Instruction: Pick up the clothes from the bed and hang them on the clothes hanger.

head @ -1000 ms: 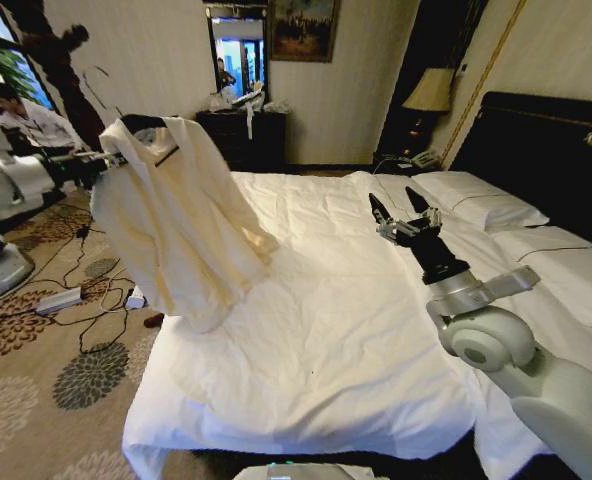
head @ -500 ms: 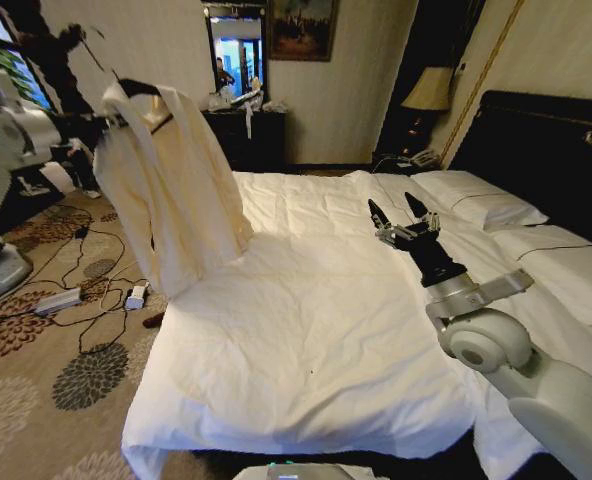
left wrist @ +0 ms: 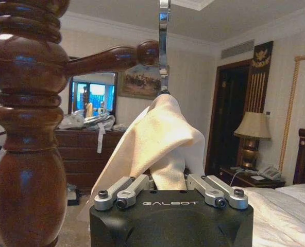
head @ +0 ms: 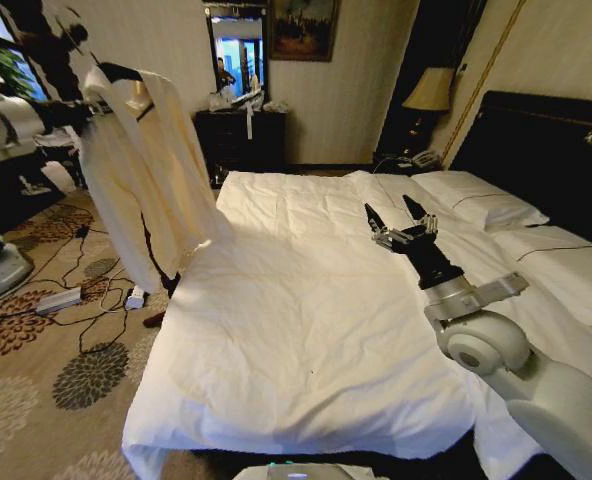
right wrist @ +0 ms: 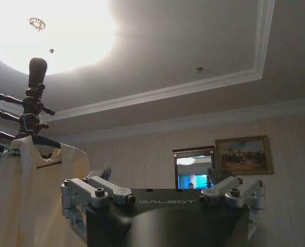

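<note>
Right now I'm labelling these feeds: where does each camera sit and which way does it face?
Head view: on the robot's head, looking down over the bed; right hand open above it, left arm raising the shirt on the clothes hanger.
Left wrist view: on the left arm, facing the wooden rack; left hand shut on the shirt.
Right wrist view: on the right arm, tilted up toward the ceiling.
Shared: the shirt and the rack show in all three.

The right arm reaches forward over the bed's [head: 306, 330] right half, its gripper [head: 400, 222] tilted upward with fingers spread apart. The left arm is raised out at the left, beyond the bed's left edge.
</note>
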